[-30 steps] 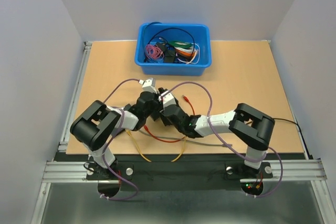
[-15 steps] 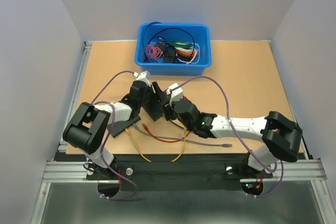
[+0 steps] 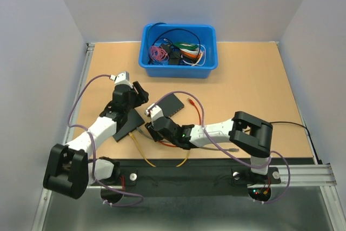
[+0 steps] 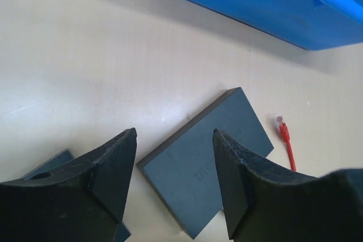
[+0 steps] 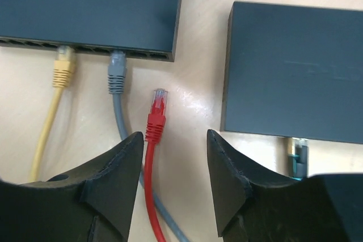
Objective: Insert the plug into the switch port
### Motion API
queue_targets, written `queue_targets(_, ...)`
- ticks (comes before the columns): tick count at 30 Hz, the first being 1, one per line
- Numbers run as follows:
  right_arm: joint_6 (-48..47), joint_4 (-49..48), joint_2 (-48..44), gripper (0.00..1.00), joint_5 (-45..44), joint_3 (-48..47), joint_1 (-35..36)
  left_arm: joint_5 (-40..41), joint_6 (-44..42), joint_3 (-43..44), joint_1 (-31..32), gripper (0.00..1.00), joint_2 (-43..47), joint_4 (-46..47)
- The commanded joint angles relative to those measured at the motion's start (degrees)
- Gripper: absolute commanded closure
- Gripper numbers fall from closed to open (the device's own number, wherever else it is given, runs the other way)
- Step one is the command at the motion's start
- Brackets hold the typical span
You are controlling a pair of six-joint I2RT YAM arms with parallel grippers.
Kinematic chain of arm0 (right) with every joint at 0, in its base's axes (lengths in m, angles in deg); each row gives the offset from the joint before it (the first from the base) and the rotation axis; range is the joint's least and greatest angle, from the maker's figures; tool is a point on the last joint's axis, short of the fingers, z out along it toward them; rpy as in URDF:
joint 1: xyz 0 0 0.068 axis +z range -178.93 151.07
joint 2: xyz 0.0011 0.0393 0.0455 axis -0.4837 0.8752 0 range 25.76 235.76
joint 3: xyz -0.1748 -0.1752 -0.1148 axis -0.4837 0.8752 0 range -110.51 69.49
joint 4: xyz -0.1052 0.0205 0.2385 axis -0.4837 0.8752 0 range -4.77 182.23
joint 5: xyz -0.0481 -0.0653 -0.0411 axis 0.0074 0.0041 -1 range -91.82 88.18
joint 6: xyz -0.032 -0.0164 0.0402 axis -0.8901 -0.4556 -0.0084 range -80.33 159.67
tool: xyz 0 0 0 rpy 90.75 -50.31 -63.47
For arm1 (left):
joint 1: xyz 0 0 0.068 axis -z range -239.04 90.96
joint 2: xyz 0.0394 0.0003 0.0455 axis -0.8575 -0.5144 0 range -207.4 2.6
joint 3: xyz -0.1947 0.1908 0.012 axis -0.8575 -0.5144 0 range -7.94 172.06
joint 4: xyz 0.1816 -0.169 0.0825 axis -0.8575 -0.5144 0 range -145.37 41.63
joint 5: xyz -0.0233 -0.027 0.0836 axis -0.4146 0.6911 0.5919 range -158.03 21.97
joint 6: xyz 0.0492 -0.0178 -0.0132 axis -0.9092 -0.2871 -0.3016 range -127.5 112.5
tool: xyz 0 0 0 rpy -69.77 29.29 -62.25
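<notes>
Though it lies loose, plug point(image 5: 155, 118) is red

The left arm point(image 3: 94, 131) and right arm point(image 3: 216, 130) share white links and bulky black joint housings. A loose purple cable point(image 3: 81, 91) trails along each. The left end effector point(image 4: 174, 137) and right end effector point(image 5: 174, 140) each have two matte black, wedge-shaped fingers point(image 4: 108, 168). Red and green lights point(image 3: 258, 192) glow at the right base.
</notes>
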Motion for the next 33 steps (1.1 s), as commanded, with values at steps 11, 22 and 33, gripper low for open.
queue_targets(11,1.86,0.56,7.25,0.5,0.09,-7.64,0.14,6.96,-2.16,-7.13,-1.78,0.32,9.43,-1.25)
queue_targets(22,3.44,1.61,9.71,0.6,-0.79,-8.17,0.14,6.43,-2.25,-7.22,-2.04,0.32,9.42,-1.25)
queue_targets(33,3.97,1.7,5.86,1.0,-3.95,-7.55,0.14,6.52,-2.33,-6.25,-2.31,0.33,7.94,-1.34)
